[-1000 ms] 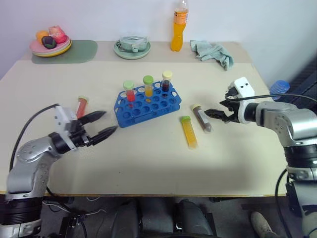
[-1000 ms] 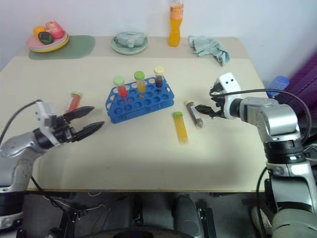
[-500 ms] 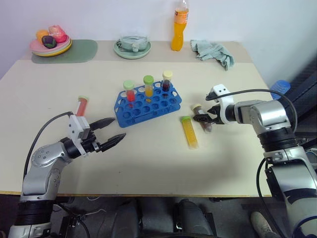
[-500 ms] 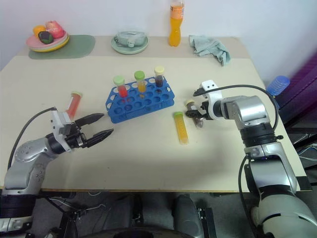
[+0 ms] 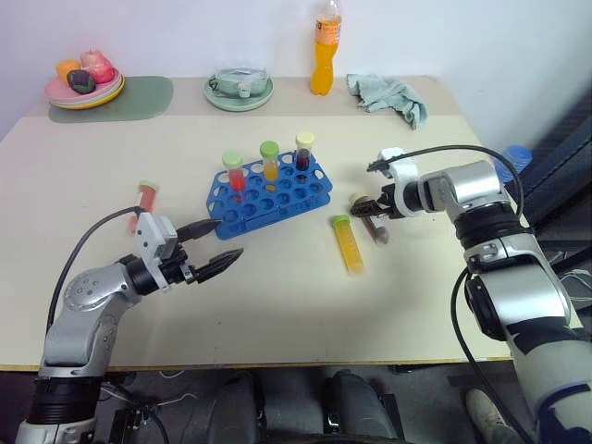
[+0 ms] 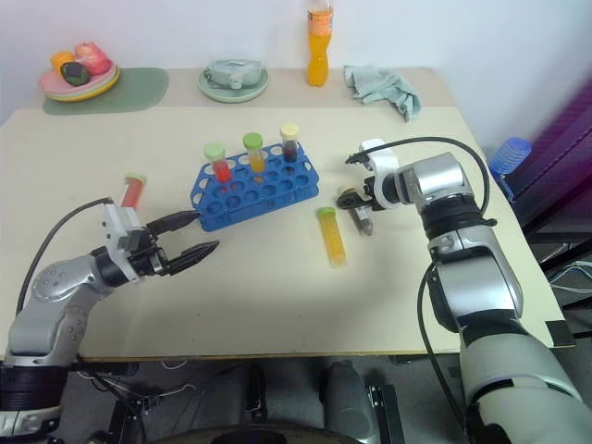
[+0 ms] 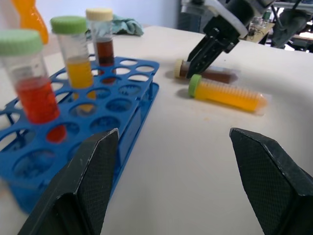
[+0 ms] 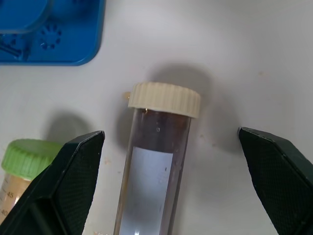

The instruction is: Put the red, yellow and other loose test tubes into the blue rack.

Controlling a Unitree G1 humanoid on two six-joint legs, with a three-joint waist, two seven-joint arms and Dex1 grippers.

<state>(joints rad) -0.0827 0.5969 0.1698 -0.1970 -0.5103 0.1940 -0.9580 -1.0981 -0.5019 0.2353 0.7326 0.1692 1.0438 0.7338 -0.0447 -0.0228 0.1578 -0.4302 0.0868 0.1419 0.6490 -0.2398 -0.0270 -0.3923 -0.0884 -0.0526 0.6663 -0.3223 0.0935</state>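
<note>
Brown tube (image 8: pixel 156 166), blank white label, between open jaws

wall (image 5: pixel 481 37): plain white, 12 o'clock | table (image 5: pixel 305 296): beige, wide | floor (image 5: pixel 435 407): dark, 6 o'clock

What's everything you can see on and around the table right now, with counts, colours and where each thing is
rack: 1, blue, table centre
standing tubes: 3, red, yellow and dark fills, rack's far row
loose tubes: 3; yellow and brown right of rack, red left
bottle: 1, orange, far edge
cloth: 1, teal, far right
dish: 1, pale green, far centre
fruit plate: 1, far left
left gripper: open, near rack
right gripper: open, straddling brown tube
</note>
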